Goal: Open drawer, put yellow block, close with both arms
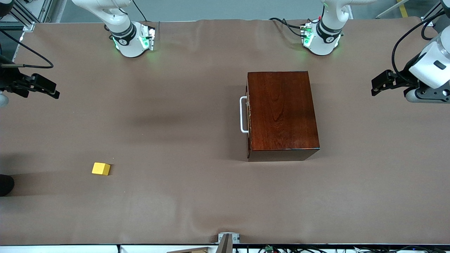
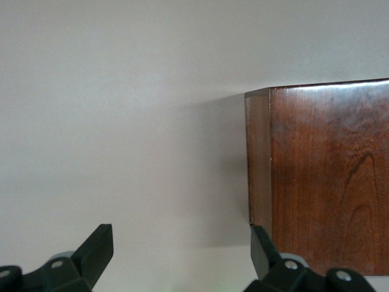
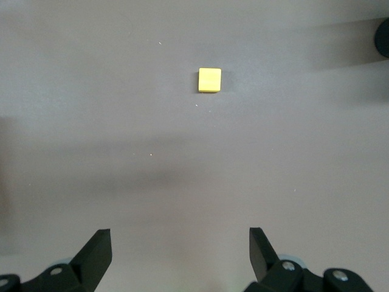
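The dark reddish-brown wooden box (image 1: pixel 282 113) stands on the brown table toward the left arm's end. Its drawer is shut, and the white U-shaped handle (image 1: pixel 243 115) faces the right arm's end. The yellow block (image 1: pixel 101 168) lies on the table toward the right arm's end, nearer to the front camera than the box. My left gripper (image 1: pixel 374 88) is open and empty over the table at the left arm's end; the left wrist view (image 2: pixel 180 249) shows a corner of the box (image 2: pixel 328 182). My right gripper (image 1: pixel 55 93) is open and empty over the right arm's end; the right wrist view (image 3: pixel 180 252) shows the block (image 3: pixel 209 79).
A metal bracket (image 1: pixel 227 239) sits at the table's edge nearest the front camera. A dark round object (image 1: pixel 5 184) shows at the right arm's end of the table. Cables lie by the arm bases.
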Controlling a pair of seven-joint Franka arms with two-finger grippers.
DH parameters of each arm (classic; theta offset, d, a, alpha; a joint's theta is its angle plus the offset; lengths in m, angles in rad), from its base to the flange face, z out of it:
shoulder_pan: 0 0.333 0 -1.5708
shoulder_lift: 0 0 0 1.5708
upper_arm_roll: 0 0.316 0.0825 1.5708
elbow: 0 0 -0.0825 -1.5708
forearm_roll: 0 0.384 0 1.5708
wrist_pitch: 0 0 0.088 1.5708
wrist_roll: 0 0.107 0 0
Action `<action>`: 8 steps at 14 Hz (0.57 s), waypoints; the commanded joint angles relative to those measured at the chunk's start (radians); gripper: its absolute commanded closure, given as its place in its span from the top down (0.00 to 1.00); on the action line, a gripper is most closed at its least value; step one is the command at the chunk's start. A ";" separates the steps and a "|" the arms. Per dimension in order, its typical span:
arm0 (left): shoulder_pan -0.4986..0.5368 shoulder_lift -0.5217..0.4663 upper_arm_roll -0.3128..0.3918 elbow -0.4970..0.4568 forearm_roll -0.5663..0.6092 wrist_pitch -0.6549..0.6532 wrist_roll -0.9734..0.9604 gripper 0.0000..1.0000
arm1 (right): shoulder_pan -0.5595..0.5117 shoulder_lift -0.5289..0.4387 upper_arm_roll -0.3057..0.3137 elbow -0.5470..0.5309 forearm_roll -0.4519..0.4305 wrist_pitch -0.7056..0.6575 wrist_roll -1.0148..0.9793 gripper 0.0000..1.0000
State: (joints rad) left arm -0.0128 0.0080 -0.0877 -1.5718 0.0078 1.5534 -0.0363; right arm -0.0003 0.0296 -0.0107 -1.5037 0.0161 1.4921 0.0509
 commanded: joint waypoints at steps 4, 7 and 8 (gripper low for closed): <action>-0.048 0.116 -0.049 0.100 -0.089 0.004 -0.045 1.00 | -0.020 0.003 0.015 0.010 -0.005 0.000 0.004 1.00; -0.163 0.164 -0.073 0.148 -0.088 0.002 -0.192 1.00 | -0.018 0.001 0.015 0.011 -0.007 0.000 0.004 1.00; -0.220 0.184 -0.072 0.167 -0.088 0.002 -0.253 1.00 | -0.020 0.001 0.015 0.011 -0.007 0.000 0.004 1.00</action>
State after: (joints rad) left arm -0.1592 0.1438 -0.1608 -1.4734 -0.0707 1.5709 -0.2041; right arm -0.0006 0.0296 -0.0108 -1.5028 0.0152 1.4934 0.0509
